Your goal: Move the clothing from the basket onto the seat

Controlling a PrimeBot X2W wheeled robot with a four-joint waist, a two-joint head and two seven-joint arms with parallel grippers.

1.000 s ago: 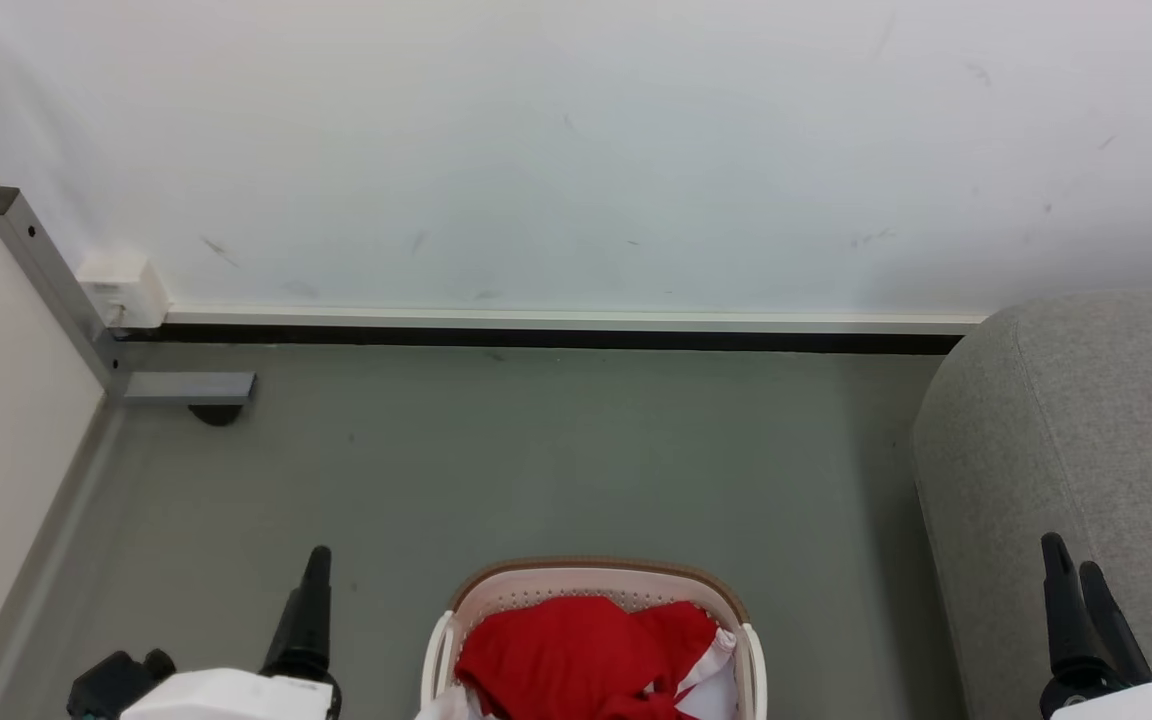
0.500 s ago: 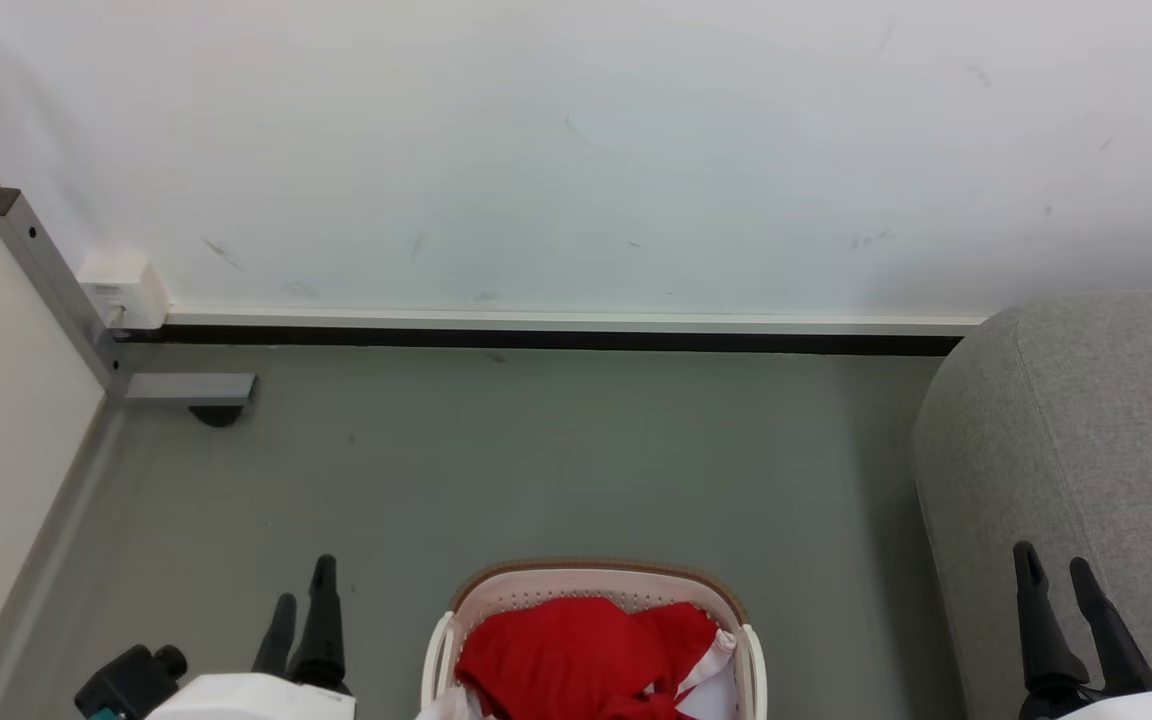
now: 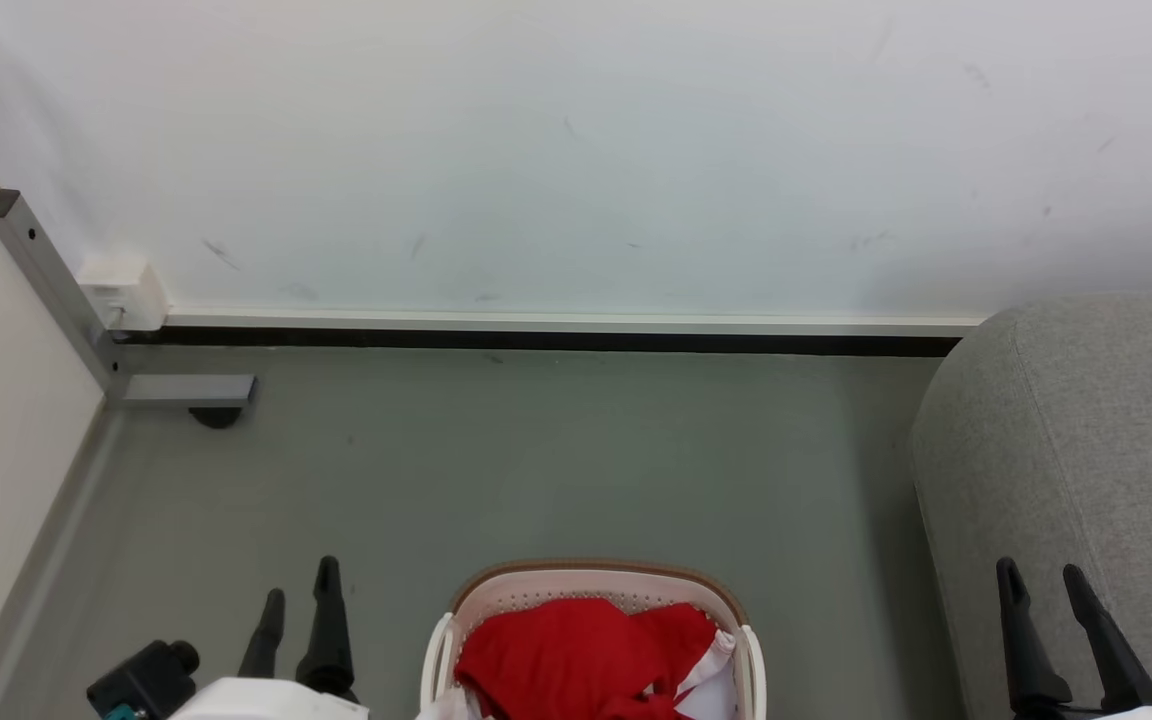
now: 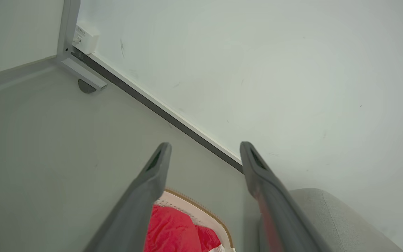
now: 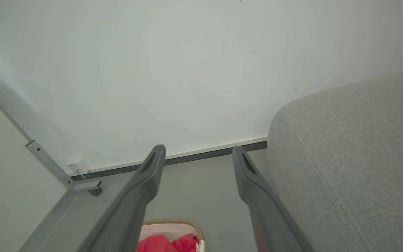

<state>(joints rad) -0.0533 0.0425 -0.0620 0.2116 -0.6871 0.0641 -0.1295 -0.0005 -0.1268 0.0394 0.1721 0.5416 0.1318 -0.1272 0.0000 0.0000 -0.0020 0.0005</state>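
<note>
Ahead of the left gripper (image 3: 300, 582) and the right gripper (image 3: 1038, 570) rises a pale, faintly scuffed wall (image 3: 576, 150), with grey floor (image 3: 536, 460) below it. On the right gripper's outer side bulks the grey fabric sofa (image 3: 1086, 420), cut off by the head view's right and bottom edges. The fingers overlap it there, and whether they touch it cannot be told. Between the two grippers sits the white laundry basket (image 3: 596, 568) with a brown rim, only its far half in frame. Red clothing (image 3: 576, 650) with a white striped edge lies heaped inside it, the near part cut off. Far ahead of the left gripper, towards its outer side, a grey metal post (image 3: 46, 270) and a small white box (image 3: 121, 290) mark the corner. Both grippers stand spread wide and hold nothing.
</note>
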